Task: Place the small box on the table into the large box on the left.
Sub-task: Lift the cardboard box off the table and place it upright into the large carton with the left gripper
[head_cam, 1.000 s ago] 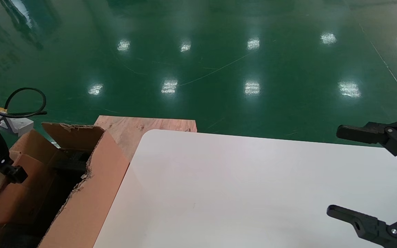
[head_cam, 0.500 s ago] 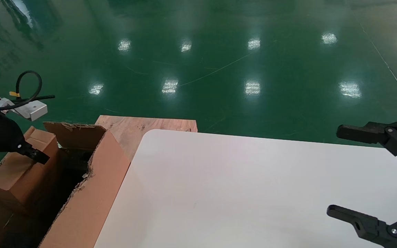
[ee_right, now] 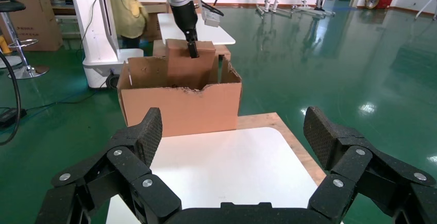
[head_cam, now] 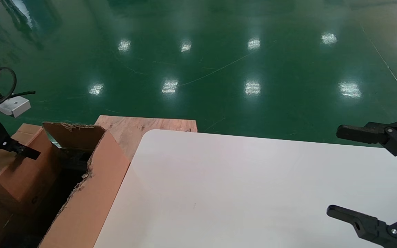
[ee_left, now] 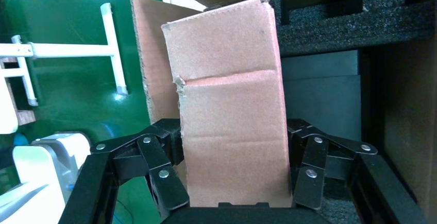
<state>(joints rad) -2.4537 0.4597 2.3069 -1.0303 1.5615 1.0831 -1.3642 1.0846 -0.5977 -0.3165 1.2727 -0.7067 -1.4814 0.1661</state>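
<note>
Left gripper [ee_left: 234, 183] risen, clamping small box [head_cam: 16, 172] over large box [head_cam: 88, 193], seemingly partly inside; right gripper [head_cam: 336, 170] spread, idle.

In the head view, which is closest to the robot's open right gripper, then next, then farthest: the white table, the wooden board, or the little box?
From the right gripper:
1. Table, directly under it.
2. Wooden board, beyond the table's far left corner.
3. Small box, far left, held by the left gripper over the large box.

Readable text, labels, numbers: none that I can make out in any view. The small box [ee_left: 232, 110] shows me plain brown faces; the large box [ee_right: 180, 105] likewise carries no print, and the table [head_cam: 253, 189] is unmarked white.
</note>
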